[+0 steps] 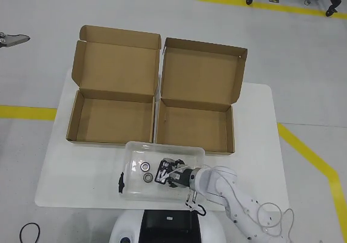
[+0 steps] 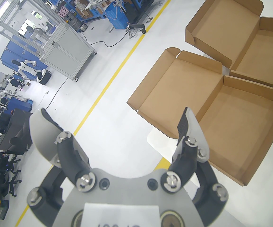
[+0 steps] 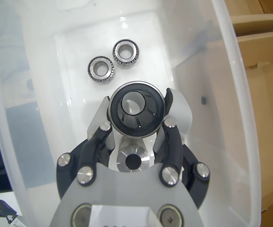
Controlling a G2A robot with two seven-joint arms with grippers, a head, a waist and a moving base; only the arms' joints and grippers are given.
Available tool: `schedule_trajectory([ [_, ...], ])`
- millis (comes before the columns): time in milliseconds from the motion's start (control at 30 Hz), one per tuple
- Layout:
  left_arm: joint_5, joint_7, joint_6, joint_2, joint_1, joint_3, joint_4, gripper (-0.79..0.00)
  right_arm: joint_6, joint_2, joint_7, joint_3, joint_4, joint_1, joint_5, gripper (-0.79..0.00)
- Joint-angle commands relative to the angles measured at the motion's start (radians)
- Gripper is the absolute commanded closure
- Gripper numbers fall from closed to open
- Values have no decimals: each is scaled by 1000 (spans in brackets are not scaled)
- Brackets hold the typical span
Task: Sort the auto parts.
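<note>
with right gripper (image 3: 137, 96) clamped on black-faced round part (image 3: 148, 116) low in clear bin (image 3: 221, 48), lift straight up past bin wall, clear of two small bearings (image 3: 101, 69) nearby, before swinging toward a cardboard box (image 1: 195, 124).

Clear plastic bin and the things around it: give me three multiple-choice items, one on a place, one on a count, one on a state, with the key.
1. Where is the large black-faced round bearing?
A. in a cardboard box
B. on the bare table
C. between the right gripper's jaws, inside the clear plastic bin

2. How many small steel ring bearings lie loose in the bin?
A. two
B. one
C. four

3. How are the two brown cardboard boxes?
A. closed
B. open and empty
C. open, holding parts

Key: 1 C, the jaws flank it over the bin floor; 2 A, a pair lies side by side; 3 B, lids up, floors bare.
</note>
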Motion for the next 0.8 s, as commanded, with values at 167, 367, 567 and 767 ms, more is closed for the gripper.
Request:
schedule_trajectory([
  [167,0,0,0,0,0,0,0,-785,-38,2,-185,11,29,13,71,0],
  [367,0,0,0,0,0,0,0,-785,-85,0,-270,9,48,46,146,0],
  [567,0,0,0,0,0,0,0,-785,-117,-4,-338,14,26,91,235,0],
  [767,0,0,0,0,0,0,0,-785,-106,-3,-359,41,-68,125,277,0],
])
